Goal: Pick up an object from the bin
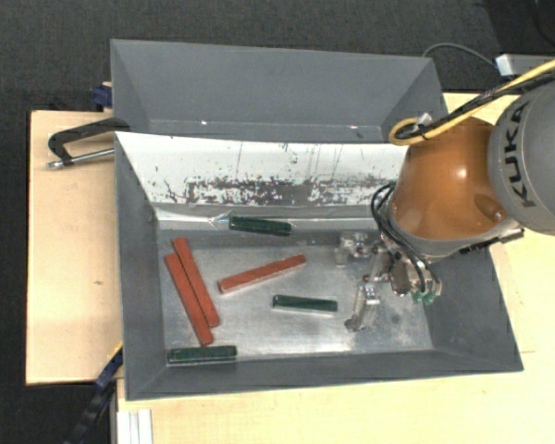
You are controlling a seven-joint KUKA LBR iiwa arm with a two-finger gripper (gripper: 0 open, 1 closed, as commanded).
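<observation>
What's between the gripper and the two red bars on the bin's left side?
Camera view: a short dark green bar and a third red bar lie between the gripper and the two red bars; otherwise bare bin floor.

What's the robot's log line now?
gripper low, right side of bin | nearest: dark green stick | grasp: none seen

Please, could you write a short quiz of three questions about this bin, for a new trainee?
1. How many flat red-brown bars lie in the grey metal bin?
2. True or false: the two-finger gripper is over the bin's left half.
3. Which dark green bar lies nearest the gripper? A) the one by the back wall; B) the one in the middle; C) the one at the front left corner.
Key: 1) three; 2) false; 3) B.
</observation>
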